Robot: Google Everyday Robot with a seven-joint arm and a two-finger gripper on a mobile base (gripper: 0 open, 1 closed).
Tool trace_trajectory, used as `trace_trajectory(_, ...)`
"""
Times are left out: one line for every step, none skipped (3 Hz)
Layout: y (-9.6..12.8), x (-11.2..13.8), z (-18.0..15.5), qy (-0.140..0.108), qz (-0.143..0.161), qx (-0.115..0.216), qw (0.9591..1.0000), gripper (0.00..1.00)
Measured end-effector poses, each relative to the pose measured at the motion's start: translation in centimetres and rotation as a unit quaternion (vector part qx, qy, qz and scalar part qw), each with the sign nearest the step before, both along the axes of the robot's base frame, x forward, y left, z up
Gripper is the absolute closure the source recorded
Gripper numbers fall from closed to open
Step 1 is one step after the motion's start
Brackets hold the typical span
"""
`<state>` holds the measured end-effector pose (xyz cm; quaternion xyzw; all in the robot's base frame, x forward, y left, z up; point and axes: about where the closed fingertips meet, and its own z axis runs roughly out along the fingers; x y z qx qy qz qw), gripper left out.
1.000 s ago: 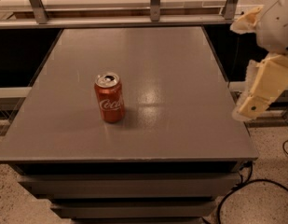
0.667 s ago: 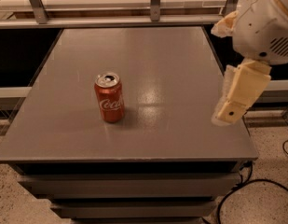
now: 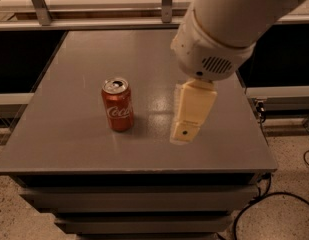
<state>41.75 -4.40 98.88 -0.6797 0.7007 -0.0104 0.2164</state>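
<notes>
A red Coca-Cola can [image 3: 117, 104] stands upright on the grey table [image 3: 64, 134], left of centre, its top opened. My gripper [image 3: 186, 129] hangs from the big white arm [image 3: 229, 29] over the table's right half, a hand's width to the right of the can and apart from it. Only its cream-coloured outer face shows, pointing down toward the tabletop. Nothing is seen held in it.
The table is a grey square top on a dark stacked base. Metal rails and posts [image 3: 166, 4] run along the far side. Black cables [image 3: 274, 204] lie on the speckled floor at the lower right. Dark gaps flank the table left and right.
The arm has swung in from the right edge toward the table's middle, bringing the gripper much closer to the can. The can has not moved.
</notes>
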Motion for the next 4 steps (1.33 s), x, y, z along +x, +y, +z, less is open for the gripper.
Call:
trace_trajectory(2.5,2.0,-0.2,-0.005,-0.006,-0.01,0.9999,0.0)
trace_trajectory(4.1,4.6,-0.2,-0.007,-0.014,-0.017,0.9997,0.0)
trace_trajectory(5.6,5.5,-1.0,-0.003,0.0,-0.035,0.9994,0.0)
trace_trajectory(6.4,5.1,-2.6,0.006,0.021,-0.067,0.9975,0.0)
